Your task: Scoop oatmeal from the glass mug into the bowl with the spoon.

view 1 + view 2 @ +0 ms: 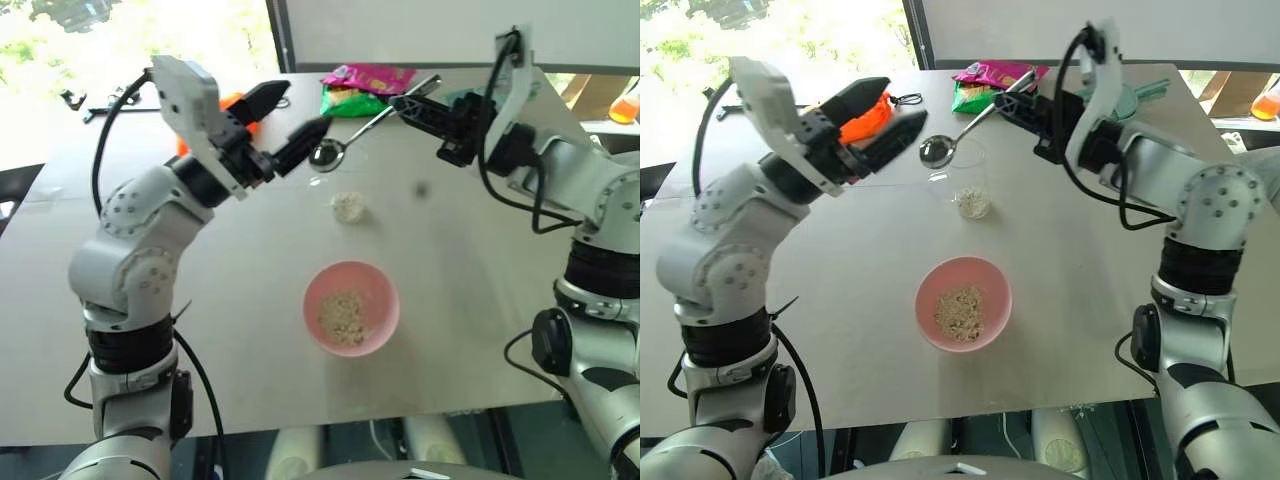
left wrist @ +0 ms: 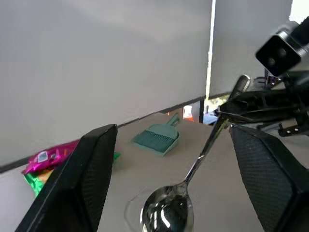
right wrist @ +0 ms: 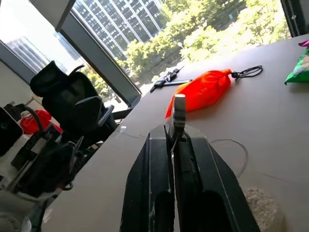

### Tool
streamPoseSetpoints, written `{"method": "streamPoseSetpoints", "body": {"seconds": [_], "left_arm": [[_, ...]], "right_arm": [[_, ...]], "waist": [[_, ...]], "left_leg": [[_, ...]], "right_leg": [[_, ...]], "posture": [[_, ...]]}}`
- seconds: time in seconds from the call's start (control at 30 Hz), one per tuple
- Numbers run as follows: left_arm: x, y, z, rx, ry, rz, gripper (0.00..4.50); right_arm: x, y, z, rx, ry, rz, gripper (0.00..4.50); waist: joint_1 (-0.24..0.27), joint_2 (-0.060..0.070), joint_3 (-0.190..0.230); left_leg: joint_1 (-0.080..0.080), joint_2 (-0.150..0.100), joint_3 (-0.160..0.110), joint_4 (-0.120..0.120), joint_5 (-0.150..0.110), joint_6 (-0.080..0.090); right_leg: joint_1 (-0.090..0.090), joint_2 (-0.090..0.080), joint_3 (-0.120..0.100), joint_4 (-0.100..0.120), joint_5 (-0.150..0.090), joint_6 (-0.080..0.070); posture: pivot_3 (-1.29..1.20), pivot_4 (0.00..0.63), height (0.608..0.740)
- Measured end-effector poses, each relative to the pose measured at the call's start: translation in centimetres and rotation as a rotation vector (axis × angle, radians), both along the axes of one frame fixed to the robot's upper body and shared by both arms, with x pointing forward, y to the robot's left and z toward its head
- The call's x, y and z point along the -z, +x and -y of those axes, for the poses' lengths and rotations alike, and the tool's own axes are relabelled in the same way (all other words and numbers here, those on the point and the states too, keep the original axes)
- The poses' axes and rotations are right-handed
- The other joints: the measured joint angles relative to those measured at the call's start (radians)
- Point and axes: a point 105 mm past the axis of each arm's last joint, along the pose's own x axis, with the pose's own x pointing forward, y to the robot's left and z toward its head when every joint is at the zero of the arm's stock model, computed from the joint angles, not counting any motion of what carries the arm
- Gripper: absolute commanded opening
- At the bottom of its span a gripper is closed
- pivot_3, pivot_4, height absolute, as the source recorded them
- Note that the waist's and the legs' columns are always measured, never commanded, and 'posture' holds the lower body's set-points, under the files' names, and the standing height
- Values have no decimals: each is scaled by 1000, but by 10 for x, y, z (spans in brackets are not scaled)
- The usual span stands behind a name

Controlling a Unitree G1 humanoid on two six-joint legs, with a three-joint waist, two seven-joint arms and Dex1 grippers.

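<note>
The right end effector [image 1: 1025, 108] grips the slim silver metal spoon [image 1: 965, 132] by its handle; the spoon's bowl hangs above the clear glass mug [image 1: 962, 185], toward the open left end effector [image 1: 883, 122].

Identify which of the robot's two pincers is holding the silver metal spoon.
The right pincer, shut on the slim silver metal spoon by its handle; the left pincer stands open and holds nothing.

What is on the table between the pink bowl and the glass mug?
Nothing. In the right eye view, the table is bare between the pink bowl and the glass mug.
</note>
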Motion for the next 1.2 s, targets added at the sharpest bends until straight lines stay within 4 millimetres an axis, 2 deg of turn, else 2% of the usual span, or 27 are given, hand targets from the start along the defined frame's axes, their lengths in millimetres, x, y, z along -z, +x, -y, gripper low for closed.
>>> {"method": "streamPoseSetpoints", "body": {"seconds": [0.07, 0.17, 0.2, 0.3, 0.37, 0.43, 0.53, 0.6, 0.7, 0.77, 0.93, 1.03, 1.07, 1.17, 1.2], "left_arm": [[18, 1, -16, -64, -35, -84, 3861], [75, 6, -32, -156, -17, -274, 3861], [86, 9, -32, -170, -7, -305, 3861], [96, 13, -21, -176, 9, -299, 3861], [116, 25, -13, -208, 26, -332, 3861], [132, 34, -10, -239, 57, -368, 3861], [136, 54, -6, -287, 61, -360, 3861], [138, 59, -7, -304, 67, -356, 3861], [154, 69, 14, -301, 87, -367, 3861], [160, 77, 21, -321, 81, -381, 3861], [146, 89, 29, -360, 61, -329, 3861], [146, 93, 27, -399, 67, -316, 3861], [148, 94, 26, -415, 68, -319, 3336], [149, 95, 26, -428, 65, -315, 2321], [148, 95, 26, -430, 65, -312, 1726]], "right_arm": [[1, -3, 20, 39, 10, -15, 0], [4, -14, 47, 106, 6, -26, 0], [3, -17, 51, 118, 3, -23, 0], [8, -26, 60, 150, -25, -22, 0], [17, -27, 72, 215, -46, -47, 0], [20, -29, 76, 241, -47, -54, 0], [18, -33, 77, 271, -38, -39, 0], [17, -35, 77, 272, -35, -29, 0], [23, -36, 82, 303, -30, -46, 0], [25, -36, 86, 322, -33, -56, 0], [21, -38, 88, 339, -23, -38, 0], [22, -38, 88, 343, -14, -42, 0], [24, -37, 88, 342, -14, -46, 0], [25, -37, 88, 338, -13, -48, 0], [24, -37, 88, 338, -10, -46, 0]], "waist": [[0, 0, 0], [3, 0, 0], [4, 0, 0], [15, 1, -1], [28, 1, -1], [29, 1, -1], [32, 1, -1], [29, 1, -1], [36, 1, -1], [37, 1, -1], [31, 1, -1], [31, 1, -1], [32, 1, -1], [32, 1, -1], [33, 1, -1]], "left_leg": [[0, 0, 1, 0, 0, 0], [0, 0, 1, 0, 0, 0], [0, 0, 1, 1, 0, 0], [1, 0, 0, 2, 1, 1], [2, -1, 1, 3, 0, 2], [2, 0, 1, 3, -1, 4], [1, 0, 1, 3, 0, 3], [1, 0, 1, 3, 1, 2], [0, -1, 2, 2, 0, 2], [-1, -1, 1, 3, 0, 2], [0, -1, 1, 3, 0, 2], [0, -1, 1, 3, 0, 2], [0, -1, 1, 3, 1, 2], [-1, -1, 1, 3, 1, 2], [0, -1, 1, 3, 1, 2]], "right_leg": [[0, 0, 0, -1, 0, 0], [0, 0, 0, 0, 0, 0], [0, 0, 0, 1, 0, 0], [3, 0, 0, 1, 0, 0], [4, 0, 0, 1, 0, 1], [3, 0, 1, 2, 1, 1], [3, 1, 0, 2, 1, 1], [3, 1, 1, 1, 1, 1], [3, -1, 0, 0, 0, 1], [3, -1, 0, 0, 1, 1], [3, -1, 0, 0, 1, 1], [3, -1, 0, 0, 1, 1], [3, -1, 0, 0, 1, 1], [3, -1, 0, 0, 1, 1], [3, -1, 0, 0, 1, 1]], "posture": [[0, 150, 740], [0, 150, 740], [0, 150, 740], [0, 150, 740], [0, 150, 740], [0, 150, 740], [0, 150, 740], [0, 150, 740], [0, 150, 740], [0, 150, 740], [0, 150, 740], [0, 150, 740], [0, 150, 740], [0, 150, 740], [0, 150, 740]]}}
